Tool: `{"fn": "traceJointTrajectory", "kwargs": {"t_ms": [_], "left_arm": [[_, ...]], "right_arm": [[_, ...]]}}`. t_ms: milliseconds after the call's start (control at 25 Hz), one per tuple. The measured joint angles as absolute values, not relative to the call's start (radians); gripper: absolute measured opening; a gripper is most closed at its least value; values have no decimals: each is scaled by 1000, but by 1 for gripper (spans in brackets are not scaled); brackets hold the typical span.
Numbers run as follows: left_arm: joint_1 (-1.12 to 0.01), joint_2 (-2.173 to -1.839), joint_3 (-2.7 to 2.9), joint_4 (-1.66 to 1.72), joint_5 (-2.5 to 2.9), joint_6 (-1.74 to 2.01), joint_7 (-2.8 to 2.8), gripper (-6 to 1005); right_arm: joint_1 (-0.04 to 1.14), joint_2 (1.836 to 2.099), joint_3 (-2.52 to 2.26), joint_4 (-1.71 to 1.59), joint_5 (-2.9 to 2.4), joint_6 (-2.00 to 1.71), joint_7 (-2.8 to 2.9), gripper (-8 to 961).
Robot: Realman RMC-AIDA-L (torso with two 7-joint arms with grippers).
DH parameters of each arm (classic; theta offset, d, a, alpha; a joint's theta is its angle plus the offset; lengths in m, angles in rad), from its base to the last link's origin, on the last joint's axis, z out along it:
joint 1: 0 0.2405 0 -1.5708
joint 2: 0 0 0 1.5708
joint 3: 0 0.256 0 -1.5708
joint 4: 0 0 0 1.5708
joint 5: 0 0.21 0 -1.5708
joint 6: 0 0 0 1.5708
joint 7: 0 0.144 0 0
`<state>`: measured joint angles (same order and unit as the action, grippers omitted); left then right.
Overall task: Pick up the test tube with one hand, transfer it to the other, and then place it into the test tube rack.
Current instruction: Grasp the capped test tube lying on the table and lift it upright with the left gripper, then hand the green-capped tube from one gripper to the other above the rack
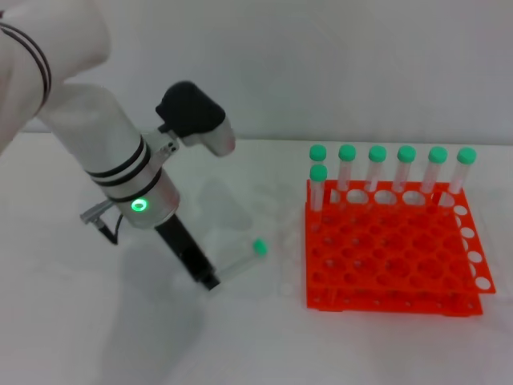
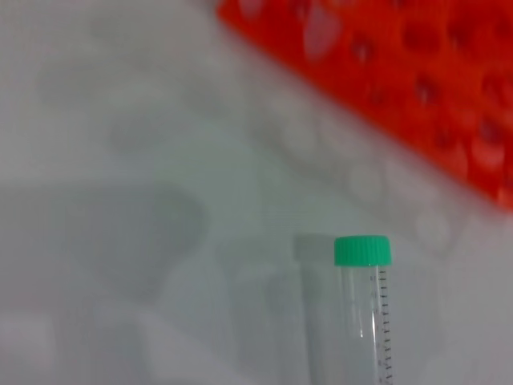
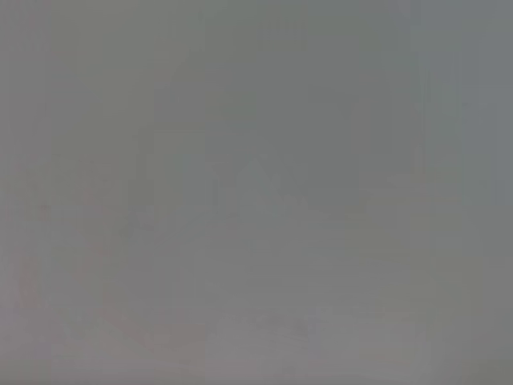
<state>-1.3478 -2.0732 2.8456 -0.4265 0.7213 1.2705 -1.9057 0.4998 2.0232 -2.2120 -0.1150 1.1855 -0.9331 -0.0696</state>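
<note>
Orange-red plastic marks the test tube rack (image 1: 393,249), a two-tier grid of round holes sitting flat on the white tabletop (image 1: 96,337) on the robot's right side of the head view. Seven green-capped tubes (image 1: 377,164) stand upright in it: six in a row along the far edge and one more just in front of that row at its left end. The remaining holes show nothing in them.

Left of the rack and apart from it, the test tube (image 1: 240,258) is held on its side by the left gripper just above the tabletop, its green cap pointing toward the rack and its clear body angled back toward the robot's left. The left gripper (image 1: 210,282), black and slim below a white arm with black bands and a lit green ring, reaches down at a slant so that its tip sits at the tube's capless end, just above the tabletop. From the head view I cannot tell how far the jaws are parted.

The left wrist view looks along the tube (image 2: 357,313): green cap at the far end, printed graduation marks running down the clear wall, with a corner of the rack (image 2: 417,88) beyond it across bare tabletop.

The right gripper does not appear in the head view, and the right wrist view gives only a featureless grey field.
</note>
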Motion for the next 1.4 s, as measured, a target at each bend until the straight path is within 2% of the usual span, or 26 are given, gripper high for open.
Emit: {"fn": "traceJointTrajectory", "kwargs": {"t_ms": [200, 400, 640, 800, 840, 1080, 1400], "left_arm": [[-1329, -2075, 2846, -445, 497, 1167, -1865, 194], [-1248, -2076, 2845, -439, 108, 1020, -1692, 194], [-1082, -2080, 2843, -320, -406, 901, -1303, 194], [-912, -2080, 2841, -139, -890, 970, -871, 194], [-833, -2081, 2841, -40, -1077, 1054, -633, 193], [-719, -2086, 2839, 90, -1201, 1229, -366, 193], [-716, -2088, 2841, 193, -1049, 1285, -326, 193]], "right_arm": [[499, 2023, -2212, -115, 1183, -931, -70, 804], [491, 2023, -2212, -115, 1187, -943, -65, 803], [483, 2027, -2212, -125, 1189, -985, -65, 802], [471, 2028, -2212, -147, 1190, -1028, -63, 801], [468, 2028, -2212, -154, 1190, -1055, -55, 800], [457, 2027, -2243, -171, 1154, -1158, 59, 799], [443, 2006, -2279, -159, 881, -1290, 373, 784]]}}
